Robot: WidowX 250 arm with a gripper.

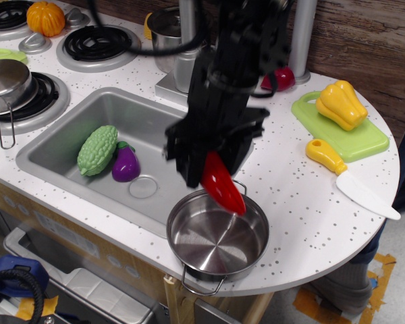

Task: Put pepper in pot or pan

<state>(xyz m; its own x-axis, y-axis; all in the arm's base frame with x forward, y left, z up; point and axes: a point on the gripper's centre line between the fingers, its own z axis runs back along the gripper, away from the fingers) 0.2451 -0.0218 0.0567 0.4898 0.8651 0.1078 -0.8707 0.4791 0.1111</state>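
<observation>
The gripper (209, 169) hangs over the near corner of the sink (61, 145), its black fingers clenched on the upper end of the pepper (222, 183); the glossy red body juts down and to the camera's right from between them, its tapered tip over the far rim of the pan (218, 234), though from this one angle it is hard to say whether the tip touches the steel or hangs just above it. The stem end of the pepper is hidden inside the grip. The pan sits directly below and slightly toward the camera from the gripper, at the front edge of the speckled counter (304, 202), its bowl holding nothing but reflections; one wire handle shows at its near rim.

To the camera's left of the gripper, down in the sink, lie a bumpy green gourd (98, 150) and a purple eggplant (125, 165), touching each other. Well off to the right sits a green cutting board (364, 138) with a yellow bell pepper (341, 104) on it; just in front of the board lies a toy knife (351, 178) with a yellow handle. Behind the gripper stands a tall steel pot (163, 30), partly screened by the arm; far to the left a steel pot (7, 79) rests on a burner, and an orange pumpkin (45, 17) sits at the back corner.
</observation>
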